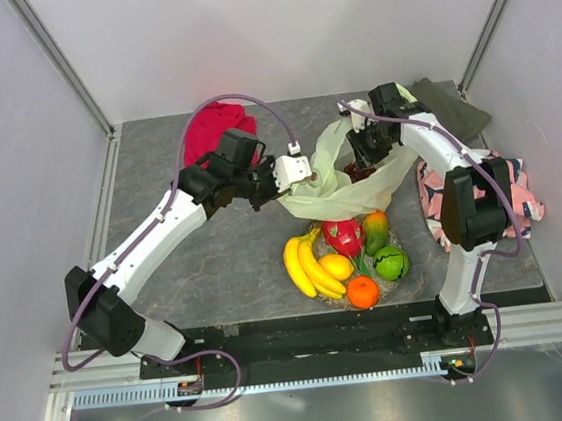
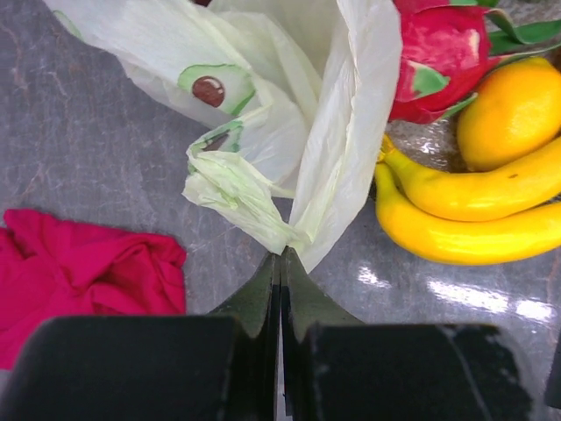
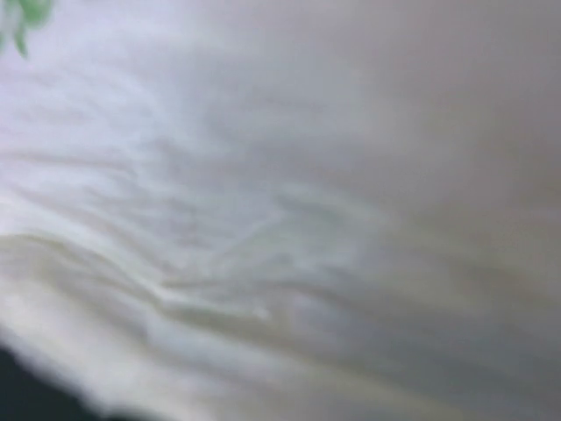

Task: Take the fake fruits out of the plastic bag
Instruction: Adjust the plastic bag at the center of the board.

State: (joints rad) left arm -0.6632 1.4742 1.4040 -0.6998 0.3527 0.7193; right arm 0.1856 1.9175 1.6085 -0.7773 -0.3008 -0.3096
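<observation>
Left pincer (image 2: 280, 256) pinched tight on plastic bag (image 1: 344, 192) edge, bag hanging just behind fake fruits (image 1: 341, 259) piled on worktop (image 1: 217, 267). Right pincer (image 1: 363, 150) at bag mouth, grip cannot tell. Risk: thin film slips or tears, bag drops.

My grey marbled table (image 1: 217, 267) carried a crumpled red cloth (image 1: 210, 129) at its far left, a dark olive cloth (image 1: 451, 107) in the far right corner and a pink patterned cloth (image 1: 520, 190) by the right edge. Near the front middle lay the fake fruits (image 1: 336, 266), bunched together, with the banana bunch (image 1: 307, 266) leftmost and the orange (image 1: 363, 291) nearest my arm bases. The plastic bag (image 1: 344, 189) sagged just behind them, and I could not tell whether it touched the surface.
</observation>
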